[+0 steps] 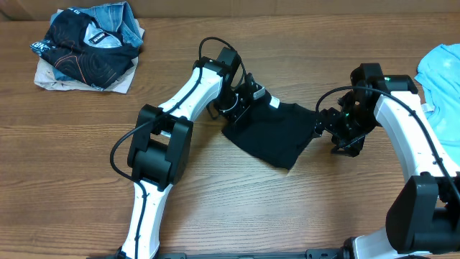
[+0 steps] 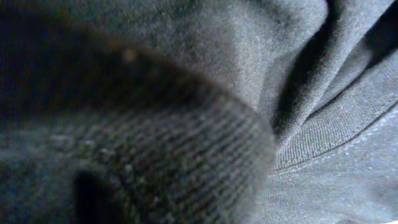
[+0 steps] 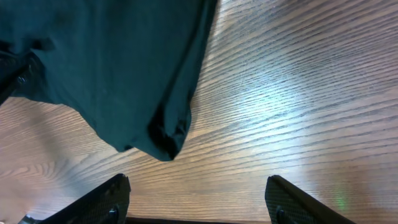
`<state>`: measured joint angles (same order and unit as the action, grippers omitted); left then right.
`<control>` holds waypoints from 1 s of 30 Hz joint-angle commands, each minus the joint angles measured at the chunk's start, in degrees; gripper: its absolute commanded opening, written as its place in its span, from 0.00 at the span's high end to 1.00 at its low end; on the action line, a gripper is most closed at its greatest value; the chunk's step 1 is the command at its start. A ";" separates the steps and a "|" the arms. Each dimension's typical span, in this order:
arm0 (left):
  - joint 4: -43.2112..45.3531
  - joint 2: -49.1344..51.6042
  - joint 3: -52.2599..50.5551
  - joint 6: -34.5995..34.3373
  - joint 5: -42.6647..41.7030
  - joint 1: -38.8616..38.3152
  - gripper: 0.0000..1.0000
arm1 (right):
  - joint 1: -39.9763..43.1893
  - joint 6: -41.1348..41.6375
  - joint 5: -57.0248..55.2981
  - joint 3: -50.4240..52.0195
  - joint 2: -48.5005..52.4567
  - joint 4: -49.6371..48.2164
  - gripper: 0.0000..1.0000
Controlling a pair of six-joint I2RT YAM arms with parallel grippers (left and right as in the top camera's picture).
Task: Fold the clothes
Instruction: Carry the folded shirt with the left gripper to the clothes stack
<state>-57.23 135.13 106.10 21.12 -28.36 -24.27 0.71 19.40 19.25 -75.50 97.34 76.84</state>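
A black shirt point(image 1: 275, 133) lies bunched on the table's middle. My left gripper point(image 1: 251, 97) sits at its upper left edge, shut on the cloth. In the left wrist view black shirt fabric point(image 2: 186, 93) with a stitched hem fills the picture and hides the fingers. My right gripper point(image 1: 325, 129) hovers just off the shirt's right corner, open and holding nothing. The right wrist view shows its fingers point(image 3: 102, 199) wide apart over bare wood, with the shirt's corner point(image 3: 165, 140) just ahead of them. A light blue T-shirt point(image 1: 442, 65) lies at the far right edge.
A heap of dark and denim garments point(image 1: 90, 47) rests on pale cloth at the back left. The wooden table point(image 1: 287, 208) stretches toward the front between the two arms.
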 commanded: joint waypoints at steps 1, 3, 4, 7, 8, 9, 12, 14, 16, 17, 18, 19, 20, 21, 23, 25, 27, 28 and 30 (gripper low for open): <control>2.10 0.74 0.61 -0.96 13.55 2.14 0.96 | 0.11 -0.85 0.35 0.33 -1.55 0.13 0.27; 2.23 0.74 1.25 -0.42 15.61 3.78 0.96 | 0.11 -0.87 0.35 0.35 -1.55 0.20 0.27; 2.21 0.74 1.49 -0.33 16.46 4.48 0.96 | 0.11 -0.87 0.35 0.35 -1.55 0.22 0.27; 2.16 0.74 2.75 -0.31 18.36 7.54 0.96 | 0.11 -1.27 0.35 0.35 -1.55 0.31 0.27; 2.01 0.74 3.37 -0.31 18.38 8.90 0.96 | 0.11 -1.27 0.35 0.35 -1.55 0.39 0.27; 1.79 0.74 4.02 -0.33 18.36 10.01 0.96 | 0.11 -1.27 0.35 0.35 -1.55 0.52 0.27; 0.72 0.74 6.51 0.33 18.36 13.44 0.96 | 0.11 -1.27 0.35 0.35 -1.55 0.74 0.27; -0.85 0.74 8.83 1.64 18.40 15.72 0.96 | 0.11 -1.27 0.35 0.35 -1.55 0.92 0.27; -2.27 0.74 11.15 2.67 18.40 17.73 0.96 | 0.11 -1.27 0.35 0.35 -1.55 1.01 0.27; -2.75 0.74 12.15 2.71 18.40 18.56 0.96 | 0.11 -1.27 0.35 0.35 -1.55 1.03 0.27; -2.99 0.74 13.07 2.78 18.40 19.30 0.96 | 0.11 -1.27 0.35 0.35 -1.55 1.03 0.27; -3.21 0.74 14.03 3.06 18.29 20.11 0.96 | 0.11 -1.25 0.35 0.35 -1.55 1.03 0.27; -3.43 0.74 15.10 3.23 18.29 20.81 0.96 | 0.11 -1.25 0.35 0.35 -1.55 1.05 0.27; -3.67 0.74 16.02 3.39 18.32 21.33 0.96 | 0.11 -1.25 0.35 0.35 -1.55 1.11 0.27; -4.42 0.74 18.01 4.13 18.47 22.27 0.96 | 0.11 -1.25 0.35 0.33 -1.55 1.29 0.27; -5.35 0.74 20.17 4.24 19.06 23.10 0.96 | 0.11 -1.25 0.35 0.33 -1.55 1.60 0.27; -6.05 0.74 22.14 4.22 20.52 23.82 0.96 | 0.11 -1.25 0.35 0.35 -1.55 1.97 0.27; -6.40 0.74 23.02 4.20 21.40 24.13 0.96 | 0.11 -1.25 0.33 0.35 -1.55 2.27 0.27; -7.23 0.74 25.07 4.22 23.37 25.03 0.96 | 0.11 -1.27 0.24 0.33 -1.55 2.80 0.27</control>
<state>-63.88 135.24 127.07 24.18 -8.21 -0.71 0.73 18.57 19.27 -75.50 97.34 79.26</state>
